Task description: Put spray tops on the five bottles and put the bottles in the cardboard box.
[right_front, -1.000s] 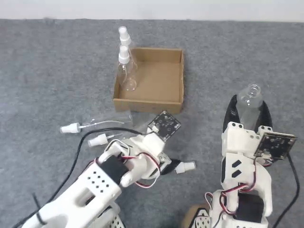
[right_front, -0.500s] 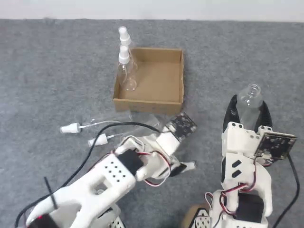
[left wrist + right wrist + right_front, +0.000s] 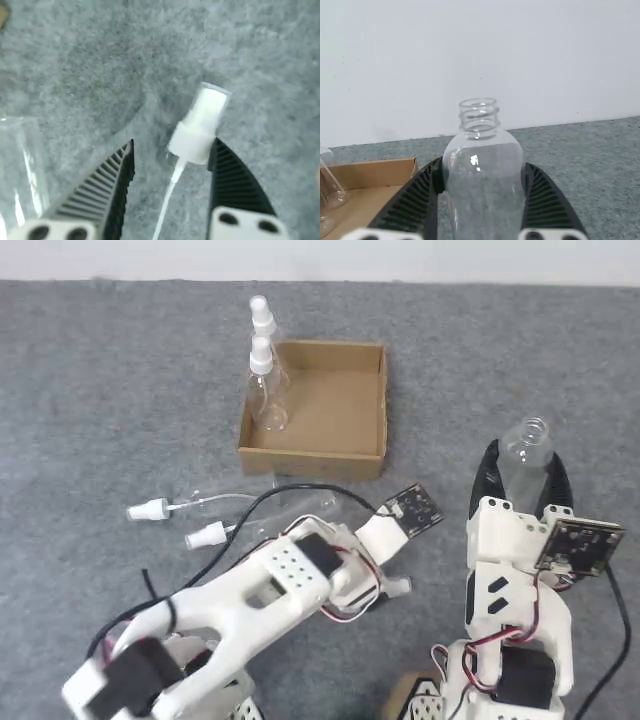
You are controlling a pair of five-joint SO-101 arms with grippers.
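Note:
A white spray top with its thin tube lies on the grey carpet between the fingers of my open left gripper, close against one finger. From above, that spray top pokes out beside the left gripper. My right gripper is shut on an upright clear bottle with a bare neck. The high view shows this bottle right of the cardboard box. Two capped bottles stand at the box's far left corner.
Two more spray tops lie on the carpet left of the left arm. A clear uncapped bottle lies in front of the box, and its edge shows beside the left gripper. A black cable arcs over the arm.
The left arm has come down, bringing its open fingers around the spray top. The right arm and its bottle have stayed still.

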